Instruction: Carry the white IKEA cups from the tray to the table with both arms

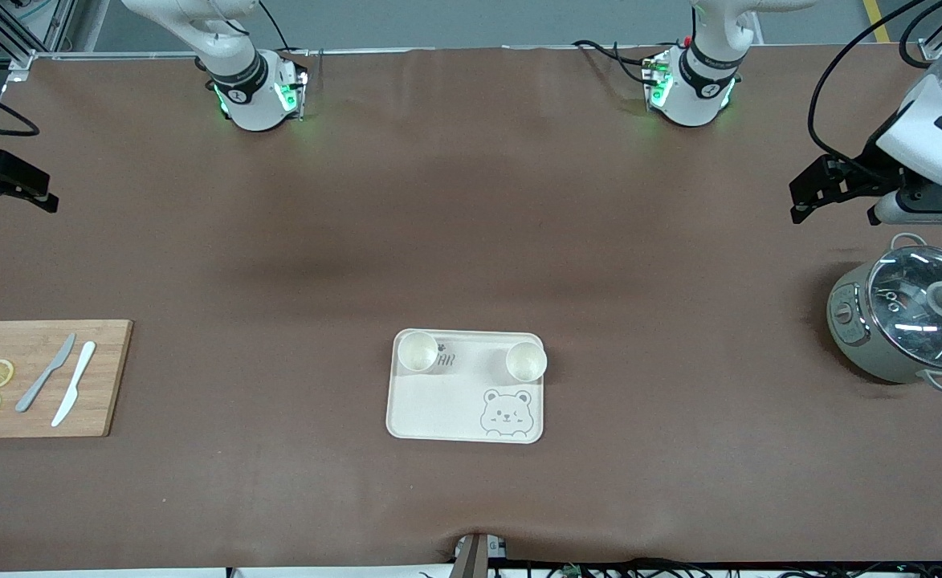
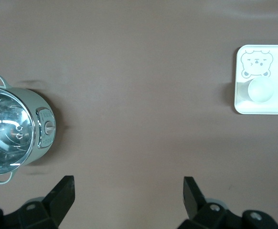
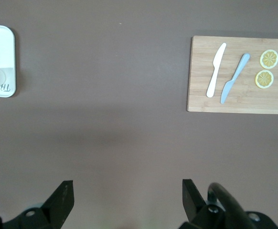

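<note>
Two white IKEA cups stand upright on the cream bear-printed tray (image 1: pixel 438 409) in the middle of the table. One cup (image 1: pixel 417 352) stands at the tray's corner toward the right arm's end, the other cup (image 1: pixel 526 361) at the corner toward the left arm's end. My left gripper (image 1: pixel 833 205) is open and empty, up over the table's left arm's end above a pot. My right gripper (image 1: pixel 9 197) is open and empty, up over the right arm's end. In the left wrist view the left gripper (image 2: pixel 128 191) is over bare table, with one cup (image 2: pixel 260 89) on the tray (image 2: pixel 253 107). The right wrist view shows the right gripper (image 3: pixel 127 193) and the tray's edge (image 3: pixel 3 57).
A grey-green pot with a glass lid (image 1: pixel 904 313) stands at the left arm's end and also shows in the left wrist view (image 2: pixel 15 129). A wooden cutting board (image 1: pixel 109 377) with two knives and two lemon slices lies at the right arm's end, and shows in the right wrist view (image 3: pixel 201 95).
</note>
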Controlling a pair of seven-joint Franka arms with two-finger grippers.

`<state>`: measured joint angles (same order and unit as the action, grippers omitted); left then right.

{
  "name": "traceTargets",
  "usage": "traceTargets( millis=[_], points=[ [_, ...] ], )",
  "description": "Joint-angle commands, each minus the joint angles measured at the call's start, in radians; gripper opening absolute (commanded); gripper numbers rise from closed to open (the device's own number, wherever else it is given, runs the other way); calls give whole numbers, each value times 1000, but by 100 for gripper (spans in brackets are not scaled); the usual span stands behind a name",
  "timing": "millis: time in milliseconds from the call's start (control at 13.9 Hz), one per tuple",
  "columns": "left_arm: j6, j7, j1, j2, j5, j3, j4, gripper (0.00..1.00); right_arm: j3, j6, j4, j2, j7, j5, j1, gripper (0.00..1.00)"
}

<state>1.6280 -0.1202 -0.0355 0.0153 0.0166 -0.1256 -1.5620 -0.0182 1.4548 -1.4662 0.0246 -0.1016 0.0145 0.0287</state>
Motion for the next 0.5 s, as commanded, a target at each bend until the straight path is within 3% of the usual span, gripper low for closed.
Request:
traceTargets(
  millis=[0,430],
  points=[
    [26,-10,9,35,-1,-8,-38,100,1,-19,17,-2,-1,12,2,100],
    [23,-7,6,2,11,-2,-7,100,-19,-60,18,6,-3,12,86,100]
  ],
)
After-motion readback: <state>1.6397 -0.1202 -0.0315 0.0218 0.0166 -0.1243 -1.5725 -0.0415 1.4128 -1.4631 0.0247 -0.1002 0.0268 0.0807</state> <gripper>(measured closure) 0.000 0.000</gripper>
